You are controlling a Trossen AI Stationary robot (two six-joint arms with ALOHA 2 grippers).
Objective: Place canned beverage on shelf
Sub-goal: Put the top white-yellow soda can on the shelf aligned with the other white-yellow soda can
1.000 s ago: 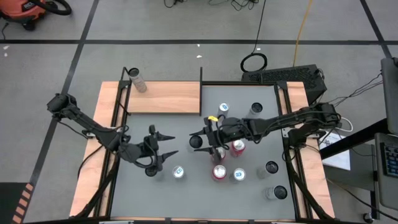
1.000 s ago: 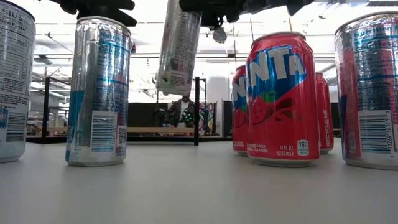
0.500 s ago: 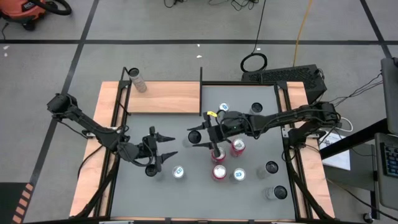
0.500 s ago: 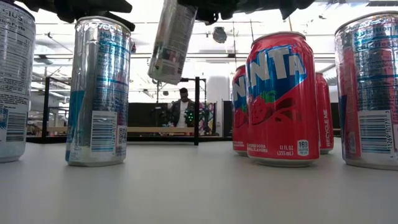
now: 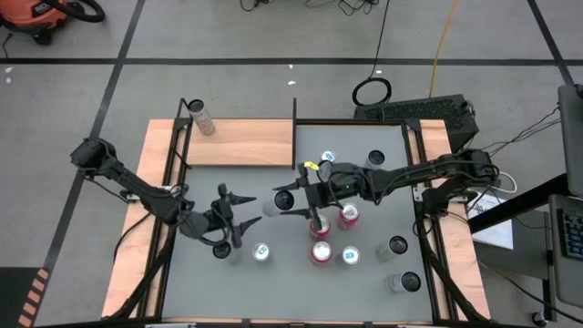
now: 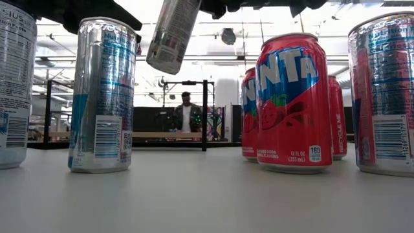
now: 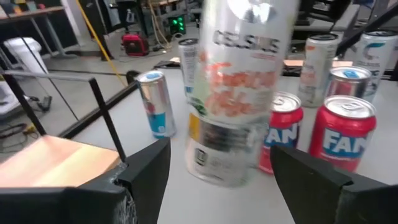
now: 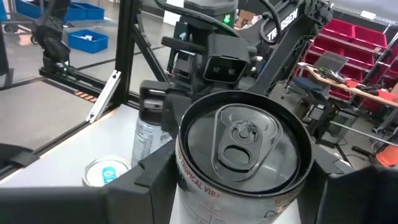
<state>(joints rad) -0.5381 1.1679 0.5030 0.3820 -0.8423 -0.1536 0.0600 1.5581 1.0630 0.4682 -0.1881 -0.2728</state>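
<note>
A tall silver canned beverage (image 5: 271, 206) hangs tilted over the middle of the table, with my right gripper (image 5: 284, 203) shut on it. The low view shows its bottom end (image 6: 169, 40) well above the tabletop. My left gripper (image 5: 251, 211) stands open just left of the can. In the left wrist view its fingers (image 7: 146, 171) show on either side of the can (image 7: 239, 93) without touching it. The shelf (image 5: 241, 143), a wood board with black posts, lies at the far left. One silver can (image 5: 200, 117) stands by the shelf's far left corner. My right gripper pinches the can between its two fingers on opposite sides of the wall just below the top rim (image 8: 186, 177). The fingers come about level from the table's right. The can is lifted clear and tilted, its top (image 8: 244, 140) toward the wrist and its bottom slanting down toward the table's left.
Red cans (image 5: 348, 216) (image 5: 321, 252) and several silver cans (image 5: 261, 252) (image 5: 351, 256) stand on the grey table beneath and to the right of the grippers. More cans (image 5: 398, 245) stand near the right edge. A black post (image 5: 294, 132) rises at the shelf's right end.
The held can has tipped further: its bottom end has swung up and toward the table's left while my right gripper keeps its hold. The can now points at my open left gripper, which has stayed about where it was.
</note>
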